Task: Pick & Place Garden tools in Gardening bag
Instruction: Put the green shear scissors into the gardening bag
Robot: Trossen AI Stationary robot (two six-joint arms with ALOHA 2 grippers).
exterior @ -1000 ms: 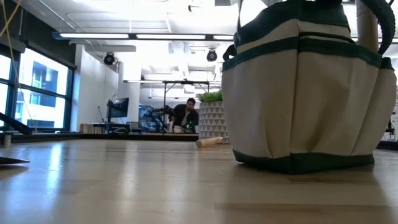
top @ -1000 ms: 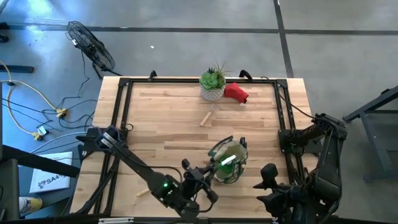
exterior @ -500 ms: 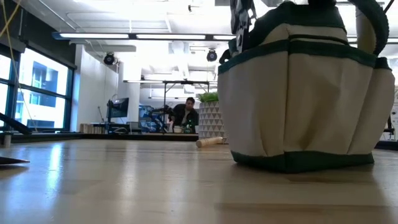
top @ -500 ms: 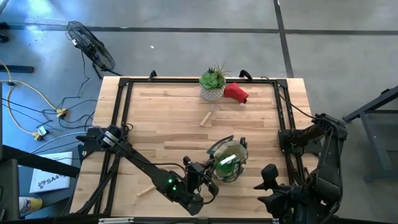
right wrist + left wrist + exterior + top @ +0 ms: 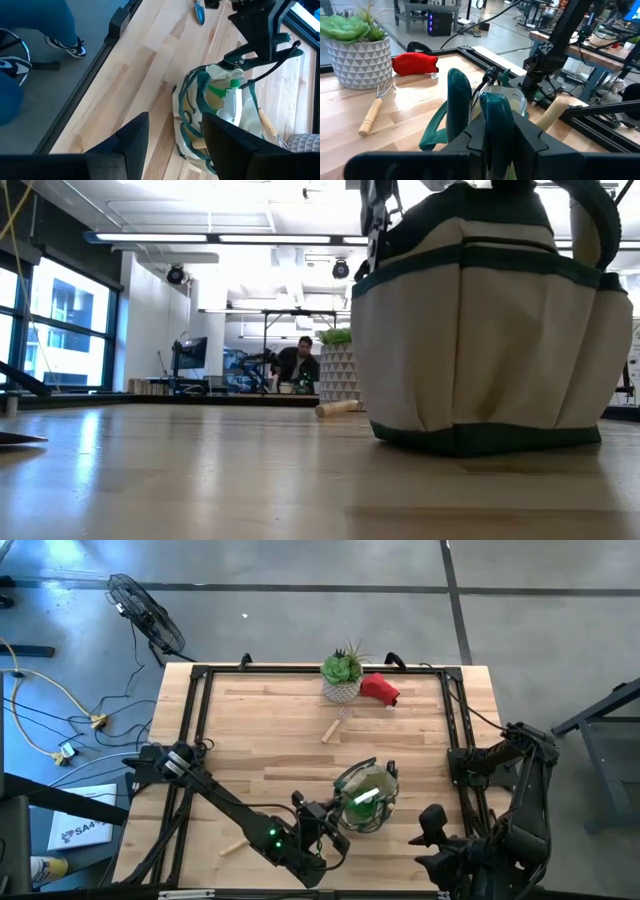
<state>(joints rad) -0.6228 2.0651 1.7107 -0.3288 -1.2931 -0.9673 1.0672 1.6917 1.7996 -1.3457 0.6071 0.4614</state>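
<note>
The left end effector (image 5: 335, 830), fingers together, is clamped on a teal-handled pruner at the left rim of the gardening bag (image 5: 366, 798). The bag stands right of the desk's (image 5: 270, 730) centre. The right end effector (image 5: 432, 823), fingers apart and empty, waits beside it.

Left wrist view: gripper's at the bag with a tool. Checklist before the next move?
1. Left gripper shut on the dark teal-handled pruner: ok.
2. Pruner over the opening of the round tan canvas bag with green rim: cannot tell; high view puts the gripper at the rim's left edge.
3. Bag upright: ok.
4. Right gripper open, off to the bag's side: ok.
5. All tools bagged: not ok; wooden-handled tool, red soft item and trowel lie on the table.
</note>
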